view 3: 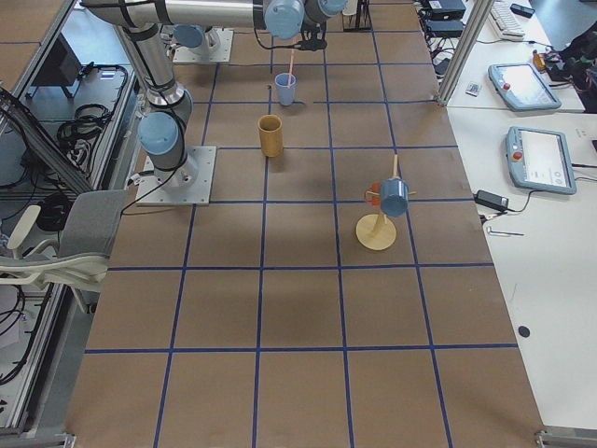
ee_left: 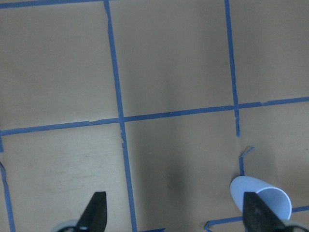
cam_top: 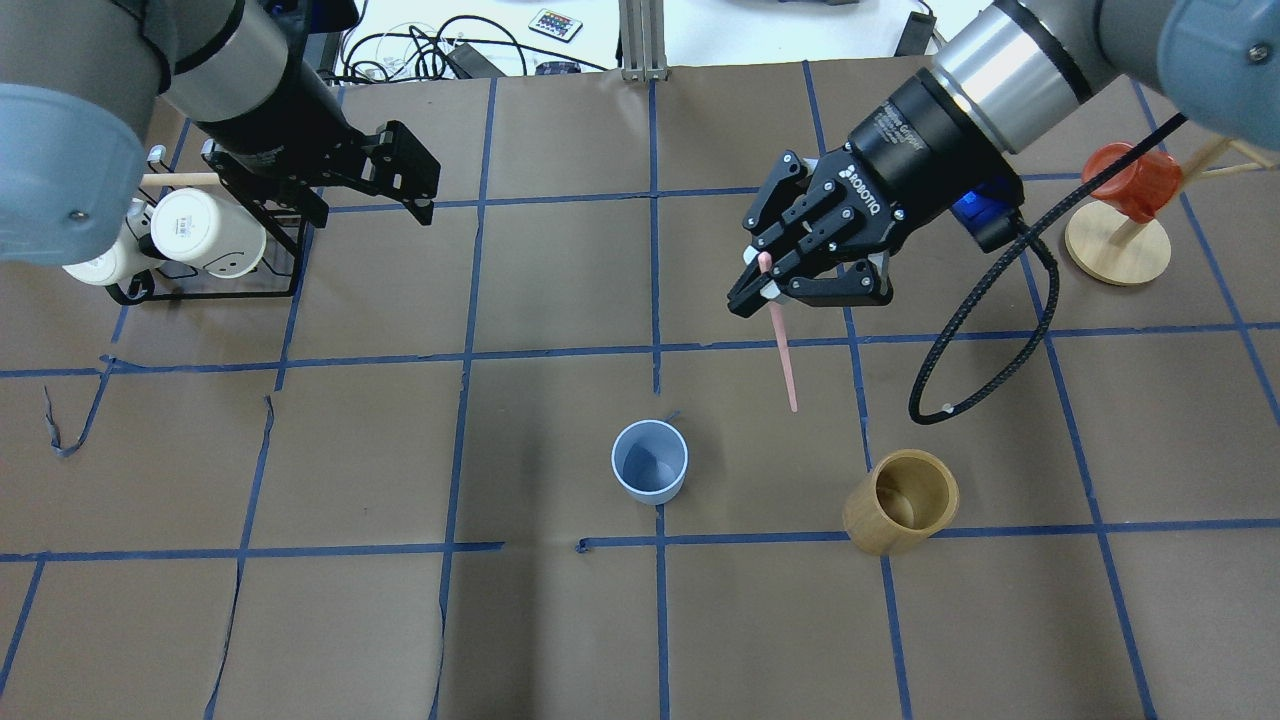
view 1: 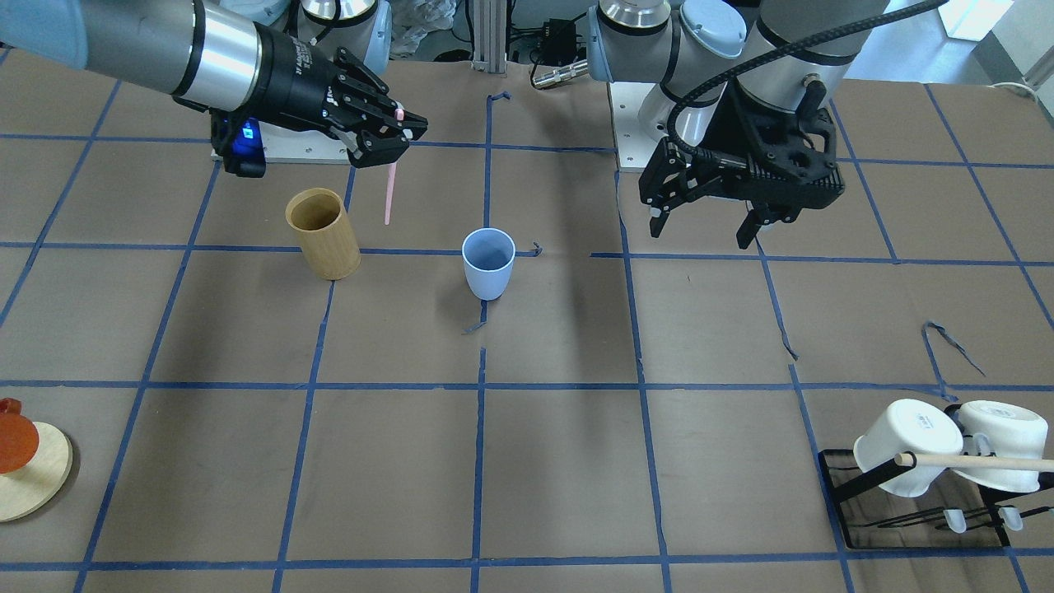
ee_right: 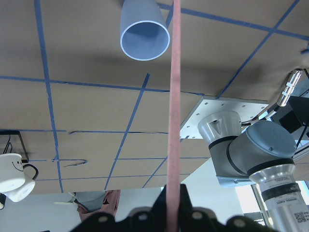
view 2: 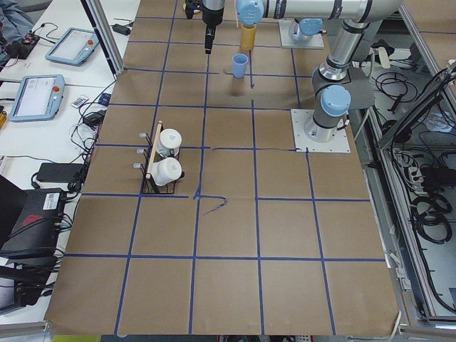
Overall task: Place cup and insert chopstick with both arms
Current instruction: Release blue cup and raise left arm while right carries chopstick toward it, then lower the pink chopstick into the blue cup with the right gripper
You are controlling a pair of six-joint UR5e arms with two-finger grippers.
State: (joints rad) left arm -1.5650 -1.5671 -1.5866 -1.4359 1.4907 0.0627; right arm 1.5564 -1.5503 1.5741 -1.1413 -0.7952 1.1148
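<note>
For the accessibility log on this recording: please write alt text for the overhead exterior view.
The right gripper holds a pink chopstick tip-down in the air, to the right of an upright blue cup near the middle of the table. A bamboo cup stands further right, and the left gripper hangs open at upper left beside a rack of white mugs.

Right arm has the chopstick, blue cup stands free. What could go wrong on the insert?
The right gripper pinches the thin pink chopstick only at its top end; it may swing and miss.
The light blue cup stands unheld, the open left gripper well away; a rim hit could tip it.
The bamboo tumbler nearby might get clipped.
</note>
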